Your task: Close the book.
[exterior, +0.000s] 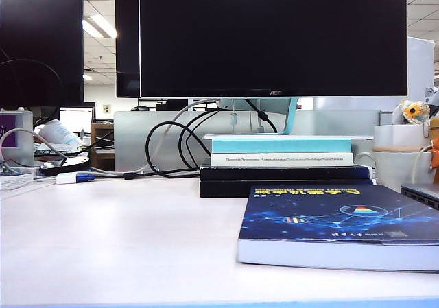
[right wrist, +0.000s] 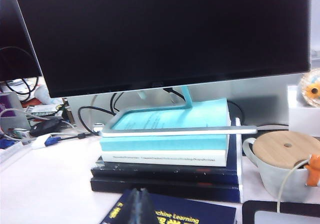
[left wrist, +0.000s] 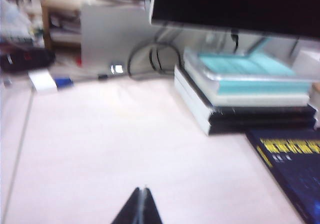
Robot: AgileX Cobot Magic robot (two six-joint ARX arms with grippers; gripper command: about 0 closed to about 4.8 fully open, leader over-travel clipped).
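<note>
Both end effectors sit closed and empty: left end effector [left wrist: 142, 207] above bare bench [exterior: 123, 232], right end effector [right wrist: 138, 207] over the book [exterior: 343, 222], which lies shut before the stack. Risk: further contact could nudge it off the front edge

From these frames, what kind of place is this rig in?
Most likely an open-plan office desk: a monitor standing on stacked books, fluorescent ceiling panels behind, a lidded mug beside. The dark blue book lies shut.

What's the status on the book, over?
Left gripper shut, over bare desk. Right gripper shut, above book. Book closed, flat. Nothing blocking.
</note>
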